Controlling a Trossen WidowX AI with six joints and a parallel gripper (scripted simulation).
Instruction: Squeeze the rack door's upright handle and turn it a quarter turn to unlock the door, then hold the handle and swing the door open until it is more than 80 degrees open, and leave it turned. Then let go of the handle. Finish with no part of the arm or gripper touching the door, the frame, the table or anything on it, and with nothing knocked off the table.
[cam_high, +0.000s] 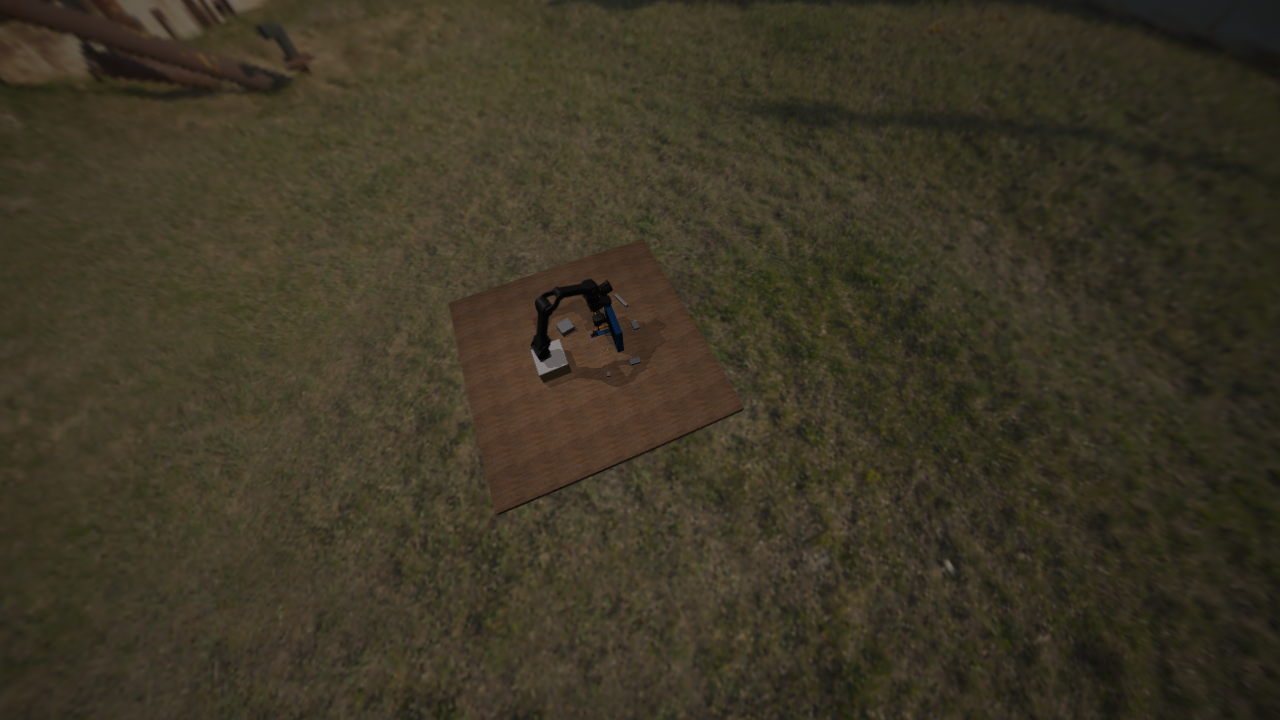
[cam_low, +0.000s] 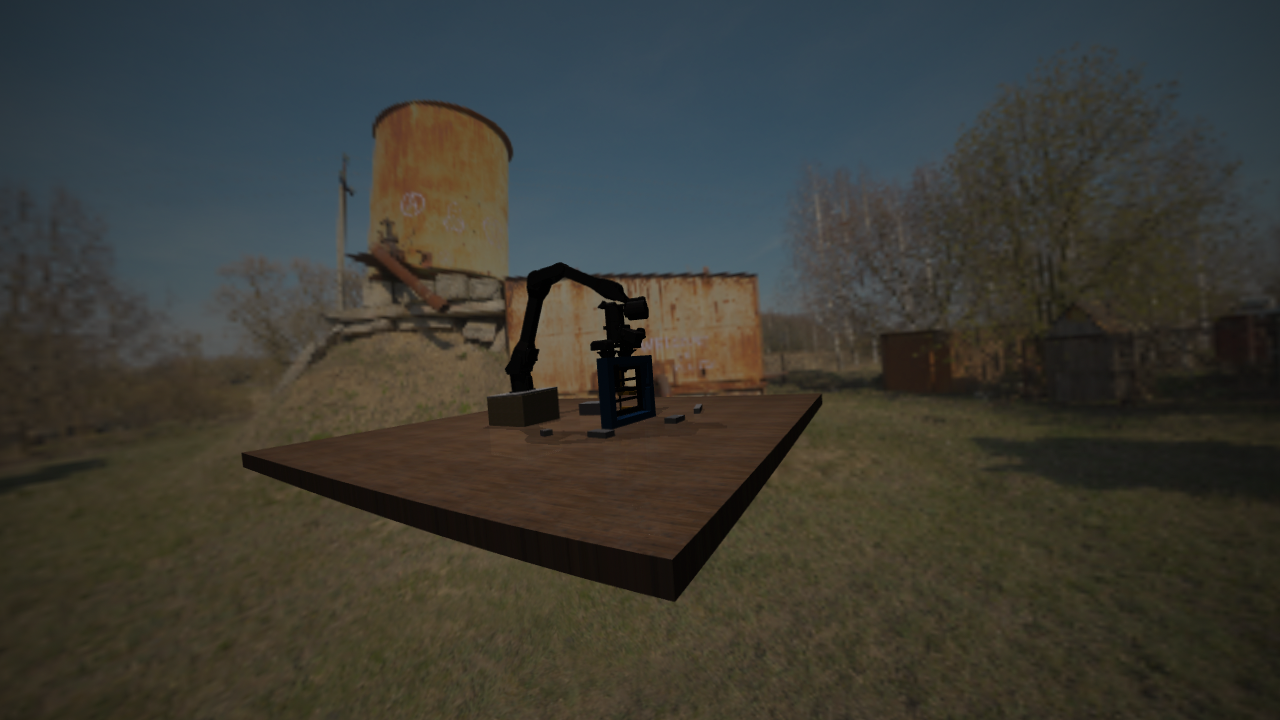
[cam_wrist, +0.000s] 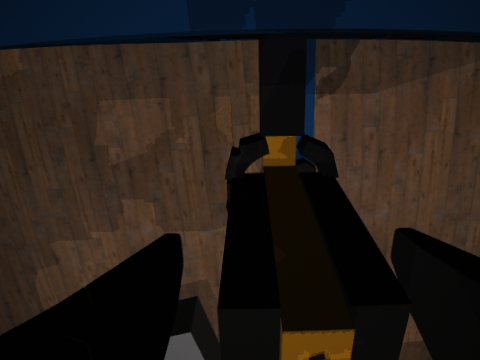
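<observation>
The blue door frame (cam_high: 614, 329) (cam_low: 606, 394) (cam_wrist: 125, 20) stands on the table and spans the top of the wrist view. A dark bar (cam_wrist: 282, 85) runs from it toward an upright black handle block (cam_wrist: 250, 250) with an orange middle. Curved dark pieces (cam_wrist: 320, 152) flank the bar's near end. My gripper (cam_wrist: 288, 246) (cam_high: 599, 324) is open and points down, one finger on each side of the handle, with a gap on both sides. In the exterior view the frame partly hides the fingers. The door's exact angle cannot be told.
The wooden table (cam_high: 537, 447) (cam_low: 501, 483) carries the arm's box base (cam_high: 552, 361) (cam_low: 519, 409). A larger grey block (cam_high: 565, 326) lies on the arm's side of the frame. Small grey blocks (cam_high: 634, 360) (cam_low: 600, 433) and a thin strip (cam_high: 621, 300) lie around the frame.
</observation>
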